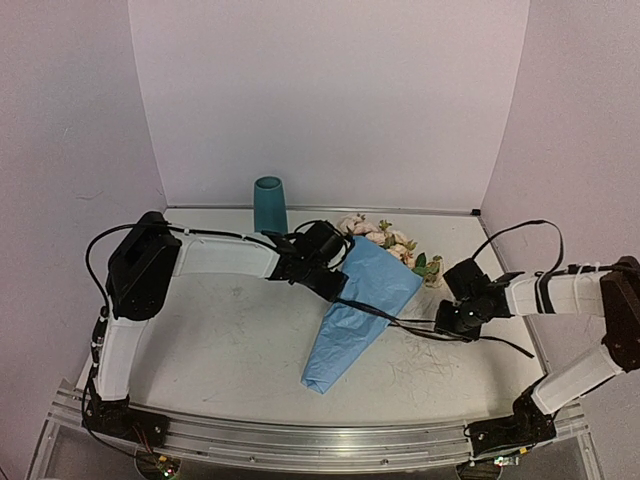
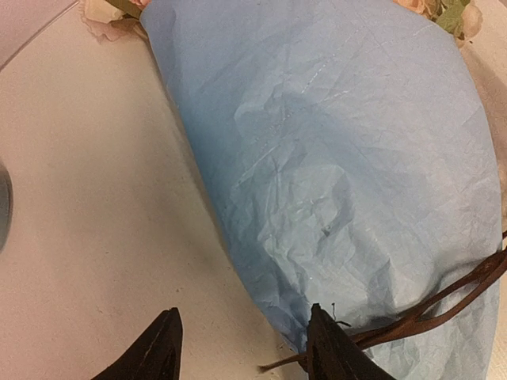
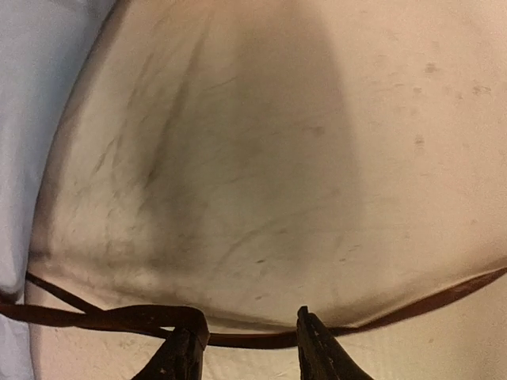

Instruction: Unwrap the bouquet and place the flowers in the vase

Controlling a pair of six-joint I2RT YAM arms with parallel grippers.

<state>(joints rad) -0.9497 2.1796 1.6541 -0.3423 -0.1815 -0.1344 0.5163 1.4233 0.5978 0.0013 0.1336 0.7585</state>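
Wrapped bouquet (image 1: 360, 300) lay on the table (image 1: 230, 330), both grippers parted.
The blue paper cone pointed toward the near edge, with the flowers (image 1: 385, 238) at its far end, near the upright vase (image 1: 269, 205) by the back wall. The left gripper (image 2: 244, 313) stood spread at the cone's left edge (one finger touched the paper). The right gripper (image 3: 247, 324), jaws apart, hung low over the thin ribbon (image 3: 103, 318) trailing rightward.

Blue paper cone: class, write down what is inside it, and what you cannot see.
Pink and cream flowers with green leaves poke out of the blue paper cone at its wide end. Their stems are hidden by the paper.
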